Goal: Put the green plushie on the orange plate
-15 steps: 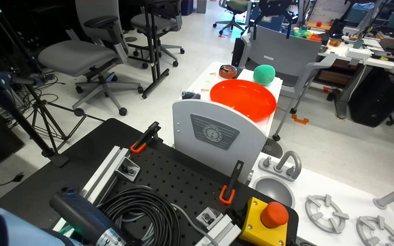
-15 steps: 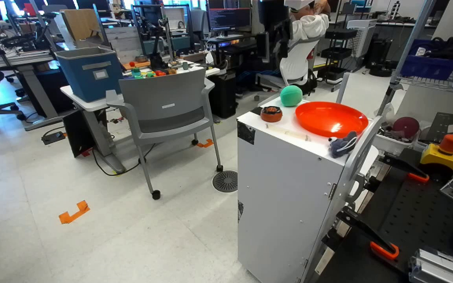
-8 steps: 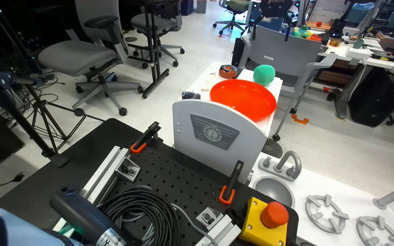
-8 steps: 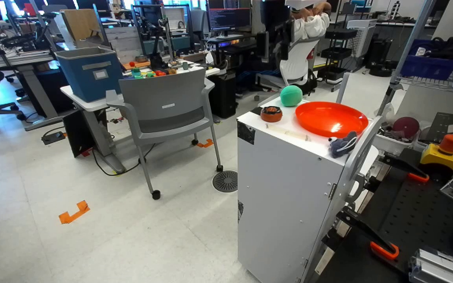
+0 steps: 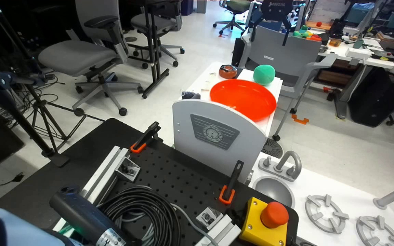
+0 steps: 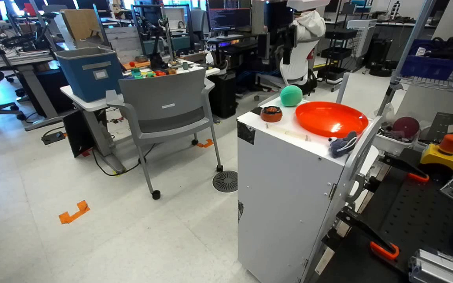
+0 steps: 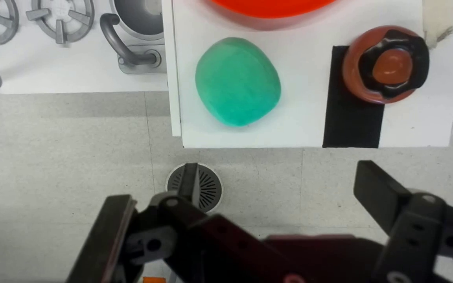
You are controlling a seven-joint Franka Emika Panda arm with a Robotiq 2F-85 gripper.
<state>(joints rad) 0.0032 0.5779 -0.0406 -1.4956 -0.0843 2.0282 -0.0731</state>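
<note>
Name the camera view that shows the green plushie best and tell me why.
The wrist view: the green plushie appears largest there, whole and uncovered, seen from above with a gap to the orange plate. Both exterior views show it smaller and at a slant, beside the plate.

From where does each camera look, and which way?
An exterior view sits above the black board, looking down toward the orange plate; jaws at top.
An exterior view sits beside the white cabinet, facing a grey chair; jaws, white arm casing at top.
The wrist view sits behind the open jaws (at bottom), looking down at the green plushie.
Both exterior views share the green plushie, orange plate and yellow box.
</note>
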